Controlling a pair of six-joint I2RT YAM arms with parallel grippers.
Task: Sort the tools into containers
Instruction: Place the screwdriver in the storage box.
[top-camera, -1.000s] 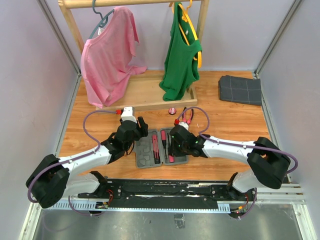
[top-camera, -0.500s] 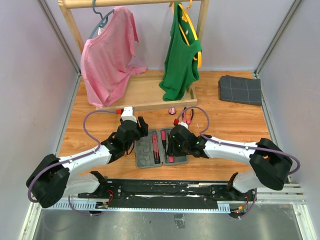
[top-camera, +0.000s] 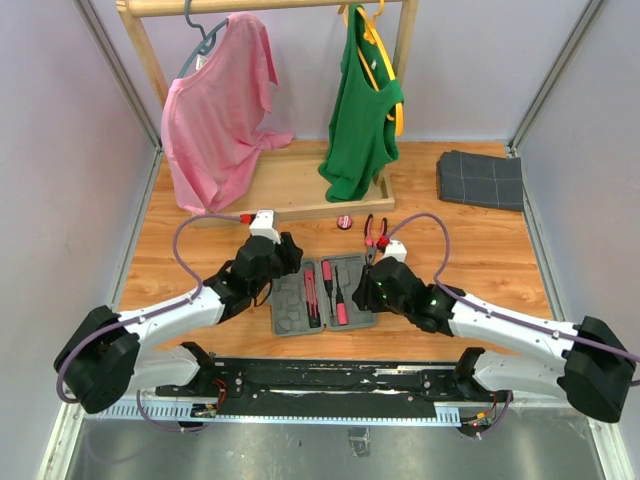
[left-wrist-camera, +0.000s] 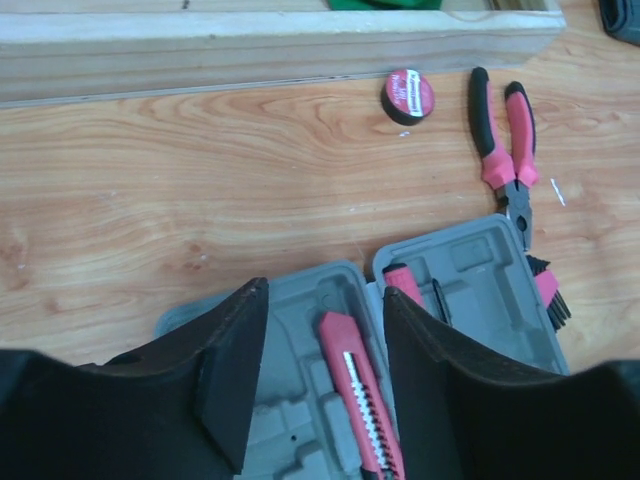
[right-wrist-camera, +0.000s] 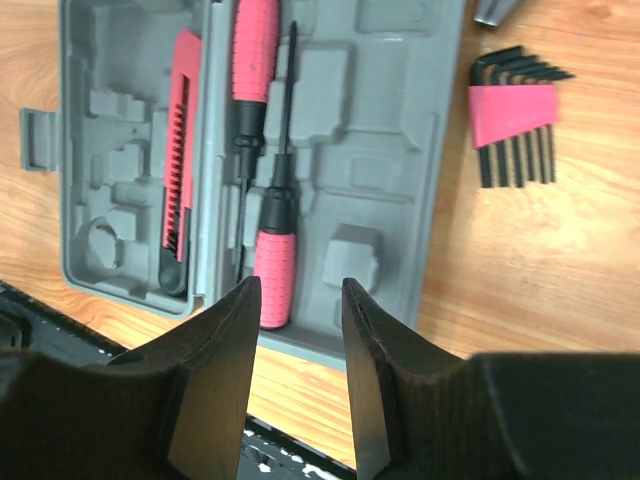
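Observation:
The grey tool case (top-camera: 300, 305) lies open near the table's front edge. Its left half holds a long pink knife (left-wrist-camera: 358, 392), also in the right wrist view (right-wrist-camera: 180, 150). Its right half (right-wrist-camera: 395, 130) holds two pink-handled screwdrivers (right-wrist-camera: 274, 262). Pink-and-black pliers (top-camera: 377, 231) and a small round red piece (top-camera: 345, 222) lie on the wood behind the case. A pink hex-key set (right-wrist-camera: 512, 115) lies by its right side. My left gripper (top-camera: 285, 258) is open and empty over the case's far left edge. My right gripper (top-camera: 368, 290) is open and empty at the case's right near corner.
A wooden clothes rack base (top-camera: 290, 185) with a pink shirt (top-camera: 215, 110) and a green top (top-camera: 362, 110) stands at the back. A dark grey folded cloth (top-camera: 481, 180) lies at the back right. The table's front rail (top-camera: 330, 380) runs just below the case.
My right gripper has drawn back rightward off the case's right half, uncovering the second screwdriver. My left gripper has shifted slightly to the right.

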